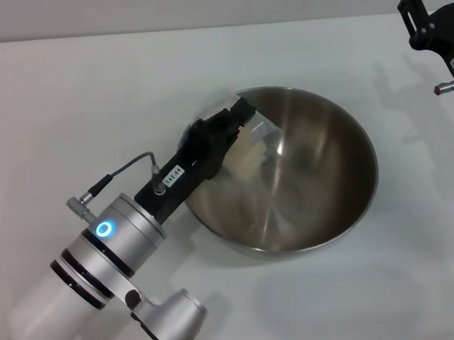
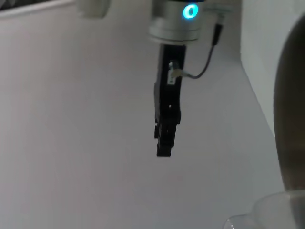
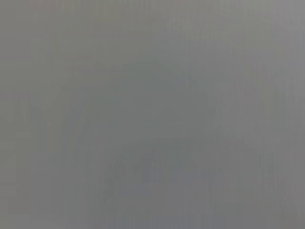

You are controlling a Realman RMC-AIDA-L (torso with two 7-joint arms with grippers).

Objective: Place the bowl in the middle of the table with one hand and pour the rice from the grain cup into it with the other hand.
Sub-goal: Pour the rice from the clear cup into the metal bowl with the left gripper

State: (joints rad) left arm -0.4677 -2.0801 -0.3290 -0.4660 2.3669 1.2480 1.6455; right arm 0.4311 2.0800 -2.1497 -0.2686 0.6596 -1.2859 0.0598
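Reaching over the bowl's (image 1: 320, 172) left rim, the left gripper (image 1: 243, 119) seems to hold the grain cup (image 1: 262, 133), though its grip is unclear. The right gripper (image 1: 434, 19) hangs at the table's (image 1: 91, 93) far right corner, well apart.

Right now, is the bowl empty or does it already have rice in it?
Empty. The bowl's shiny inside shows only reflections, no grains. The left gripper is at its rim; the right gripper is off at the far edge.

Left arm (image 1: 101, 258): silver cylindrical segments with black bands, a glowing blue-cyan ring light (image 1: 103, 229), a thin grey cable (image 1: 127, 170) looping to a black gripper mount bearing a small white label (image 1: 173, 172); right gripper (image 1: 433, 15): black angular bracketry.
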